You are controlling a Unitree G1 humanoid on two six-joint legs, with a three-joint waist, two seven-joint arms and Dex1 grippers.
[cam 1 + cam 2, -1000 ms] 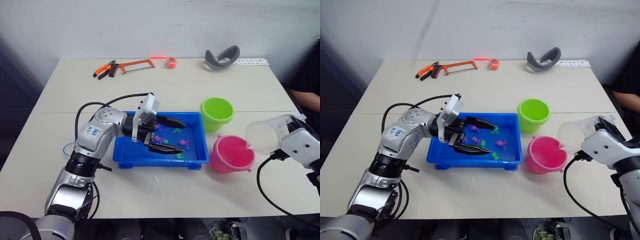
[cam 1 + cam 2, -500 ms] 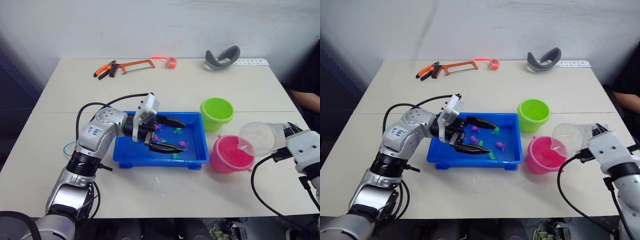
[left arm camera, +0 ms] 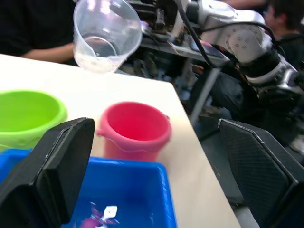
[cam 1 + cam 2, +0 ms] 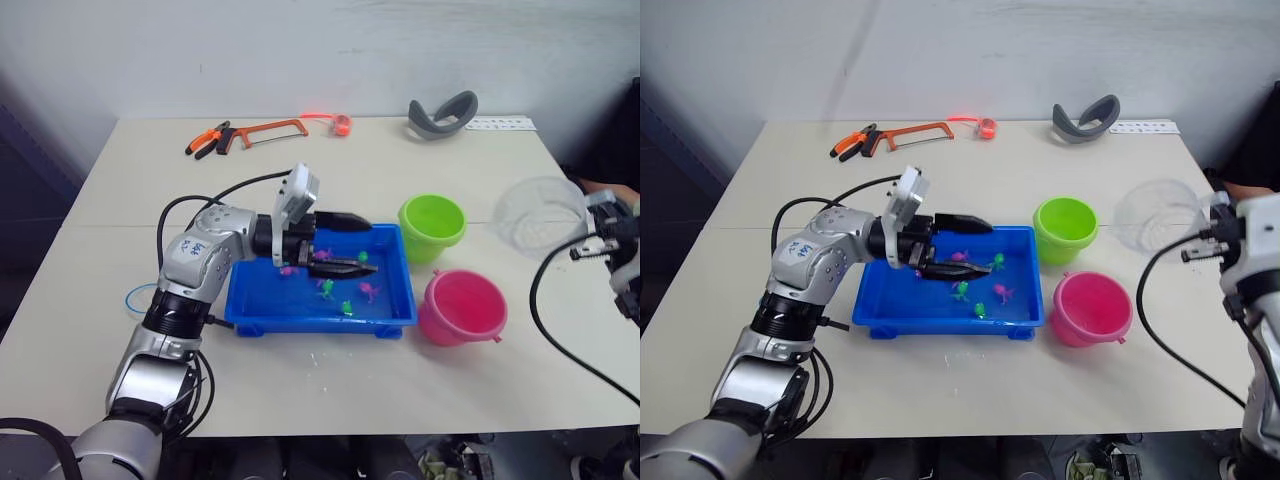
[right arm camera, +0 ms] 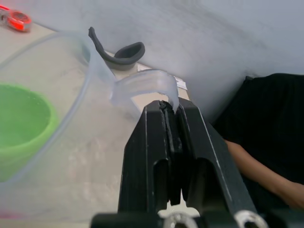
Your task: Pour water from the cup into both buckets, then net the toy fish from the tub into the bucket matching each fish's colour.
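Note:
My right gripper [image 5: 169, 113] is shut on the small handle of the clear cup [image 4: 541, 212], which it holds in the air to the right of the lime green bucket [image 4: 432, 226]. The pink bucket [image 4: 462, 306] stands in front of the green one, beside the blue tub [image 4: 320, 322]. Several tiny green and pink toy fish [image 4: 326, 289] lie in the tub's water. My left gripper [image 4: 371, 247] hangs open over the tub's far right part, above the fish, with nothing between its fingers. The left wrist view looks past both buckets to the cup [image 3: 106, 34].
A hacksaw [image 4: 272, 128], orange-handled pliers [image 4: 208, 141], a small red object [image 4: 343, 123], a grey curved band [image 4: 443, 113] and a white strip [image 4: 500, 124] lie along the table's far edge. A thin blue loop [image 4: 133, 295] lies by my left arm. A person's arm [image 4: 598, 186] rests at the right edge.
My right gripper has lifted the cup away from over the pink bucket, up and back to beside the green bucket. My left gripper rose slightly and moved toward the tub's far side.

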